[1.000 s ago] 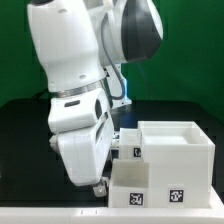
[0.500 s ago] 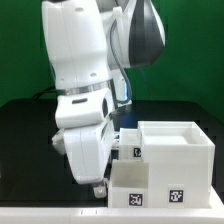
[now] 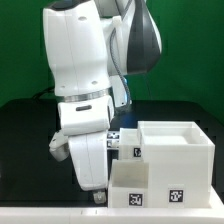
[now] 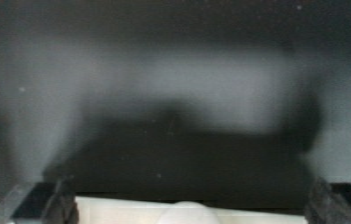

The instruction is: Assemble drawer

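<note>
Now, gripper (image 3: 98,191): jaws apart, low, left of the drawer (image 3: 128,187).
Neighbour: casing (image 3: 180,150) just beyond, far-right.
Risk: close off-centre and you shove or tilt the drawer.

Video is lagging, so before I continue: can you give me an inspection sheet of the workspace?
Surface: black table, dark and matte.
Job's things: drawer upright with its open top up, set against the larger white casing; tags on both fronts.
Clutter: another white tagged piece behind the drawer.
Grippers: claw low beside the drawer, on the exterior view's left; the wrist view is blurred, fingers look apart, grip cannot be told.
Cables: a grey one along the arm, a black one behind the table on the exterior view's left.
Surroundings: green backdrop behind the table.
</note>
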`<act>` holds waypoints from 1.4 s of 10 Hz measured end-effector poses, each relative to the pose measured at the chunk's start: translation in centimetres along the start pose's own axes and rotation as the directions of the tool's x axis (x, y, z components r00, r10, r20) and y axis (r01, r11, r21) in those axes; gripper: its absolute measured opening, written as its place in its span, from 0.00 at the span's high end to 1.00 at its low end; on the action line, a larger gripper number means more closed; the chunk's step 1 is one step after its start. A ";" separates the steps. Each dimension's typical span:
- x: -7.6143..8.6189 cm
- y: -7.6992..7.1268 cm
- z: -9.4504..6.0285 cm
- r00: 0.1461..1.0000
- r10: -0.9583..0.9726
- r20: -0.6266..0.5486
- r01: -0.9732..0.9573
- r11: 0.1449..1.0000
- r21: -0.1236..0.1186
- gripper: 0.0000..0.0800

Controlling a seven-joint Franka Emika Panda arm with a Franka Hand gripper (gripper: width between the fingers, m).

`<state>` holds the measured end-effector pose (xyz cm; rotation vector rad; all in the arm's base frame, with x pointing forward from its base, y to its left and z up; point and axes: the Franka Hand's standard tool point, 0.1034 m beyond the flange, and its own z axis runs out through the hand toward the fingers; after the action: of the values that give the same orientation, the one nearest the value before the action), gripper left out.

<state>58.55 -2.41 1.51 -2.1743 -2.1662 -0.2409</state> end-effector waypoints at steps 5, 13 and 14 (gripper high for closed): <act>5.1 0.3 0.3 0.995 -0.095 -0.009 0.095 0.995 -0.002 0.19; 5.1 0.3 0.3 0.995 -0.095 -0.009 0.095 0.995 -0.002 0.19; 5.1 0.3 0.3 0.995 -0.095 -0.009 0.095 0.995 -0.002 0.19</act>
<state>58.85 2.69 2.04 -2.0694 -2.2685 -0.2565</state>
